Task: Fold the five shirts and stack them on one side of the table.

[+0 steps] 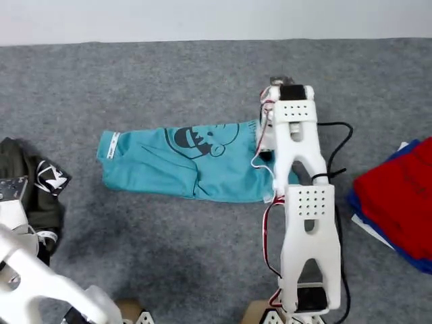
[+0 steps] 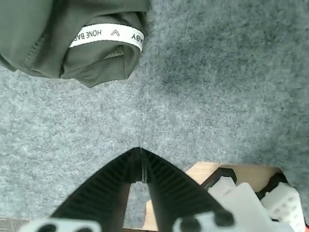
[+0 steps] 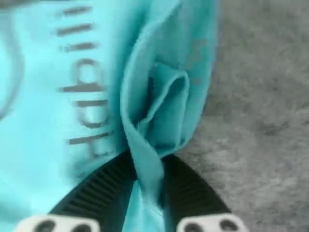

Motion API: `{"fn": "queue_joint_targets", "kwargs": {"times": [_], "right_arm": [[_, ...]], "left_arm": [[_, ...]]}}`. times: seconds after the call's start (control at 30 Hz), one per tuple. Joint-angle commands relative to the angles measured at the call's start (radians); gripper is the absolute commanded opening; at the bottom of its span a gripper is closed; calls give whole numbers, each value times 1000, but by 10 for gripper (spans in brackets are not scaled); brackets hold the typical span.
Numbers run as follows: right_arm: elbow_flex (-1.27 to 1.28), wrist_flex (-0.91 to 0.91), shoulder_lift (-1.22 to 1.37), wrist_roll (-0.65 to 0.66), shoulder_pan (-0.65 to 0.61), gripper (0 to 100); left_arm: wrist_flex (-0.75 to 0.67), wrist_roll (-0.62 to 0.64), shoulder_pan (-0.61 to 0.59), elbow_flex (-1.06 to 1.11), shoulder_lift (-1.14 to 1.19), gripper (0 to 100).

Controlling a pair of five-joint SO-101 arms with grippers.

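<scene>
Right wrist view has the right gripper [image 3: 145,162] clamped on a bunched fold at the edge of the teal shirt [image 3: 63,96], which lies part-folded in the middle of the table [image 1: 202,74]. To fold well, lift the edge just clear of the felt, carry it straight across and keep the layers aligned. The left gripper [image 2: 141,157], fingers together and empty, is near the dark green shirt [image 2: 43,38]. Farthest right, one red shirt [image 1: 398,192] lies on one blue shirt [image 1: 364,209] and one white shirt: five shirts counted.
</scene>
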Motion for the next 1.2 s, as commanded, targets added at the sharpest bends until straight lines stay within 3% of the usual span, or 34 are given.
{"fn": "queue_joint_targets", "kwargs": {"times": [0.0,0.43,1.17], "right_arm": [[-89,35,-79,12,-7,9],[-95,12,-188,104,-202,8],[-95,-331,-166,229,-641,8]], "left_arm": [[-5,0,8,-2,-25,3],[-3,2,6,-2,-25,3],[-11,2,6,-1,-25,3]]}}
